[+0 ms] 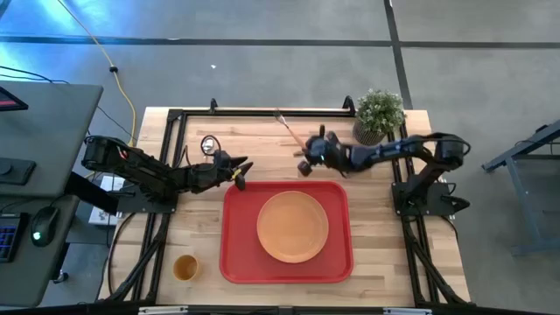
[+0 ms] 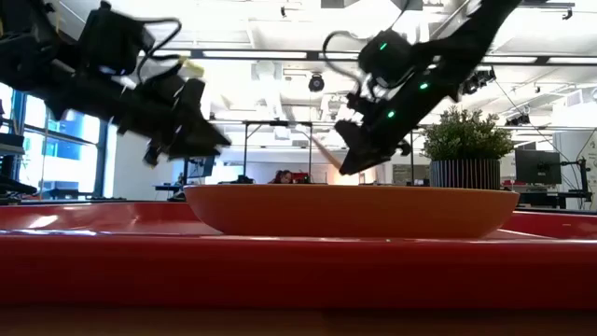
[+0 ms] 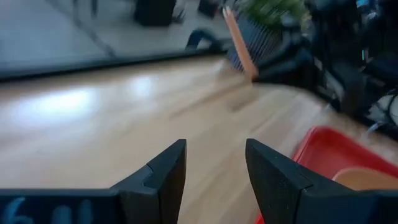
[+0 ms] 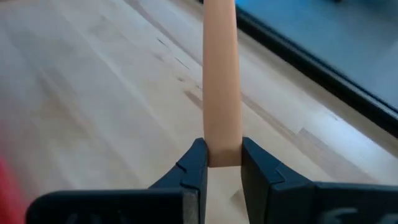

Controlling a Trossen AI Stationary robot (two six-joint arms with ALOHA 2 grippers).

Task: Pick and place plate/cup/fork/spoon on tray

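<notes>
The red tray (image 1: 236, 262) lies at the table's middle with the orange plate (image 1: 292, 226) flat on it. The cup (image 1: 185, 267) stands on the table left of the tray's near corner. My right gripper (image 1: 306, 152) is beyond the tray's far edge, shut on the fork (image 1: 289, 127), whose tines (image 1: 278, 112) point toward the far edge. My left gripper (image 1: 238, 171) is open and empty above the tray's far left corner. The spoon's silver bowl (image 1: 209, 144) lies on the table beside the left arm; its handle does not show. My right gripper pinches the fork's orange handle at its free end (image 4: 222, 152) between its two fingers. The fingers lie along the handle, coming from the table's right side. The fork sticks out ahead of the fingers, and in the left wrist view its handle (image 3: 239, 43) slants up, clear of the table.
A potted green plant (image 1: 379, 114) stands at the far right corner, close behind the right arm. Bare wood lies between the tray's far edge and the far edge of the table. The tray's left half beside the plate is bare (image 1: 241, 219).
</notes>
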